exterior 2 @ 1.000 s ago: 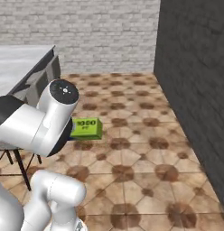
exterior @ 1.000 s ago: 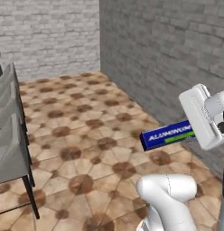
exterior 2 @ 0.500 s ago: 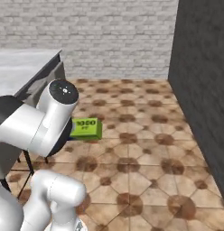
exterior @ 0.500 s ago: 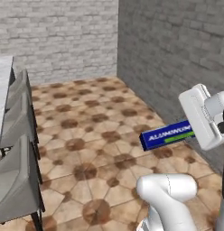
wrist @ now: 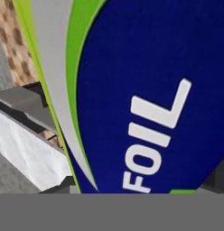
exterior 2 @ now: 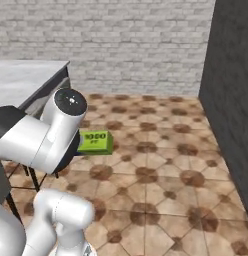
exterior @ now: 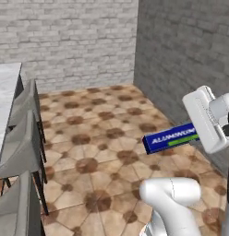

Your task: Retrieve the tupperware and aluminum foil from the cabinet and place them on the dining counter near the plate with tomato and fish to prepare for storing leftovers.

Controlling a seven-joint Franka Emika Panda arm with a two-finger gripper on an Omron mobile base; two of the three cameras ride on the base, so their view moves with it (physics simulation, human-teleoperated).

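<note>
On the far left of the left base view a strip of the white marble worktop runs along the edge, with a row of grey chairs tucked against its near side. To their right lies open tiled floor, backed by a pale brick wall and a darker grey wall on the right. At the right of this view the aluminum foil juts out level from the white hand, well above the floor, its blue long side and white lettering facing the camera.

The right base view shows the worktop from the other side, far left, as a broader grey-veined slab. The arm's big white joint covers most of the box here, so just the green-yellow end of the aluminum foil sticks out to its right. A black wall stands on the far right.

The hand view gives the close look: the aluminum foil sits right against the lens, blue face with the white word FOIL and green and grey swoops. The fingers themselves are hidden by the box, but the box held out level in the air shows that they are clamped on it. Part of the worktop edge shows at lower left.
</note>
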